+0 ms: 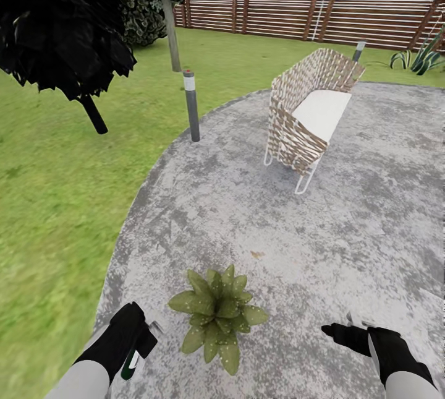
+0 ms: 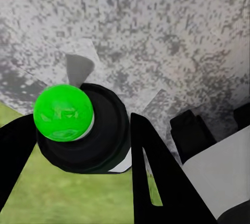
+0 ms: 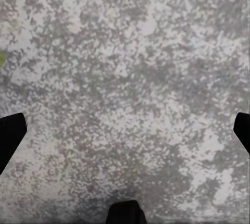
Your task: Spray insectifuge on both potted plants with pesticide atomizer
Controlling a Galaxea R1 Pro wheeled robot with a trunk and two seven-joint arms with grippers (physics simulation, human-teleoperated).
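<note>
The round grey patio [image 1: 346, 226] is filling the head view from 12 to 6 o'clock, with lawn [image 1: 55, 201] running along its 9 o'clock side and the slatted fence [image 1: 321, 9] closing the far edge. A woven chair [image 1: 309, 114] is standing at about 1 o'clock and a bollard light [image 1: 191, 105] at 11, both well apart from the work. One potted plant [image 1: 216, 312] is sitting at 6 o'clock, between the two arms, probably so the spray can reach it from close by. The left gripper [image 1: 141, 342], at 7 o'clock, is clamping the pesticide atomizer [image 2: 86, 127], fingers [image 2: 156, 177] pressing both sides. The right gripper [image 1: 346, 332], at 5 o'clock, is hanging wide open and empty over bare paving, seemingly out of the way.
</note>
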